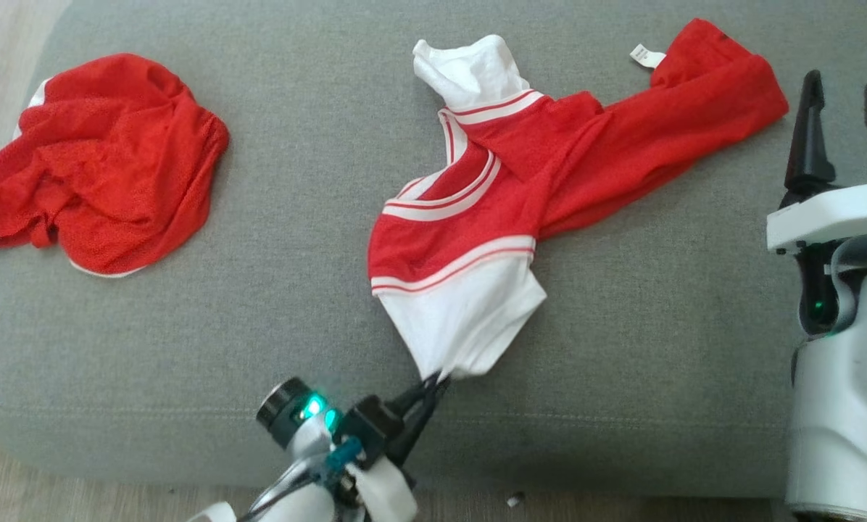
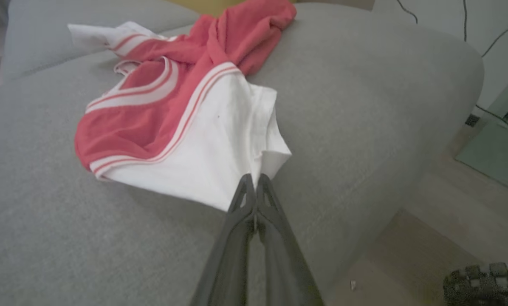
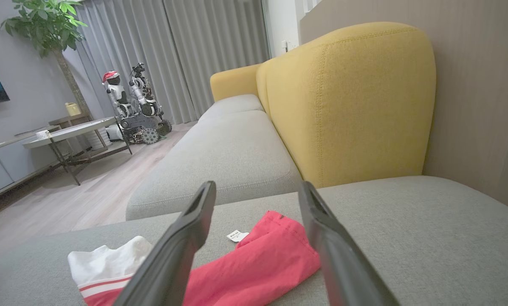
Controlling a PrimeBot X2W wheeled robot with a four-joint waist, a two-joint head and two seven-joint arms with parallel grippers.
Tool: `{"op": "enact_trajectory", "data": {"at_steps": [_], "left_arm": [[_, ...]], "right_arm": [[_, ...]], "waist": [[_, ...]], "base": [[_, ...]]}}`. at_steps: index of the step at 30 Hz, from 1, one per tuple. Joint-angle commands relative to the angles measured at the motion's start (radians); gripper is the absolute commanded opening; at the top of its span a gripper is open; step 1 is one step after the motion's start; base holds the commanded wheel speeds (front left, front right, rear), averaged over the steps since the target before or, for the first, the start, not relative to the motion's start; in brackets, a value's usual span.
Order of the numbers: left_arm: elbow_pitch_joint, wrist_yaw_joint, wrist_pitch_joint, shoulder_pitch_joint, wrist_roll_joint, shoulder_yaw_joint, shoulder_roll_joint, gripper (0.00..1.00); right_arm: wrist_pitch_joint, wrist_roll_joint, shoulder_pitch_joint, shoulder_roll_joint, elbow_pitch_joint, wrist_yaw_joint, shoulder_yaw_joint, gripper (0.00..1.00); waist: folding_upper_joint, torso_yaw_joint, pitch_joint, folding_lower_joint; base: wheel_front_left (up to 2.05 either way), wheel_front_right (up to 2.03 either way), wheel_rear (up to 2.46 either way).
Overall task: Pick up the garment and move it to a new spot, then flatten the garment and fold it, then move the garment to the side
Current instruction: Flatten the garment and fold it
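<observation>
Now left claw [image 1: 439,378] pinching garment [image 1: 470,239] corner, right claw [image 1: 843,98] spread

The grey cushion [image 1: 658,326] carries a red-and-white garment [image 1: 448,246] and a crumpled red garment [image 1: 107,159].

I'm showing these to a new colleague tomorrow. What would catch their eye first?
The red-and-white garment sprawls across the middle of the grey cushion, its white corner pinched by the left gripper near the front edge. Next, a crumpled red garment lies apart at the cushion's left. The right gripper stands open at the right, holding nothing.
</observation>
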Motion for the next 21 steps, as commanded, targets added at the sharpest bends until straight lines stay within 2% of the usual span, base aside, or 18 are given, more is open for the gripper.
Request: {"op": "enact_trajectory", "data": {"at_steps": [1,4,8,9,10,15,21], "left_arm": [[0.003,-0.005,-0.005,-0.011,0.016,0.013,0.028,0.00],[0.055,-0.008,-0.005,-0.017,0.034,-0.012,0.054,0.00],[0.090,-0.007,-0.005,-0.022,0.029,-0.016,0.056,0.00],[0.096,-0.002,-0.005,-0.024,0.025,-0.013,0.052,0.21],[0.097,0.003,-0.005,-0.028,0.021,-0.009,0.047,1.00],[0.076,0.030,-0.005,-0.032,-0.041,0.049,0.019,1.00],[-0.055,0.080,-0.005,-0.025,-0.174,0.215,-0.021,1.00]], "right_arm": [[-0.011,0.001,-0.015,0.005,-0.026,0.006,0.023,1.00],[-0.018,0.008,-0.015,0.006,-0.015,0.006,0.020,1.00],[-0.028,0.021,-0.015,0.006,-0.001,0.006,0.019,1.00],[-0.031,0.024,-0.013,0.006,0.002,0.006,0.019,1.00],[-0.033,0.026,-0.011,0.006,0.005,0.006,0.020,1.00],[-0.040,0.034,0.008,0.006,0.017,0.006,0.018,1.00],[-0.051,0.043,0.052,0.007,0.011,0.006,0.011,1.00]], "waist": [[0.0000,-0.002,-0.005,0.0000],[0.0000,-0.008,-0.011,0.0000],[0.0000,-0.017,-0.016,0.0000],[0.0000,-0.018,-0.017,0.0000],[0.0000,-0.020,-0.018,0.0000],[0.0000,-0.024,-0.028,0.0000],[0.0000,-0.025,-0.043,0.0000]], "base": [[0.00,0.00,0.00],[0.00,0.00,0.00],[0.00,0.00,0.00],[0.00,0.00,0.00],[0.00,0.00,0.00],[0.00,0.00,0.00],[0.00,0.00,0.00]]}}
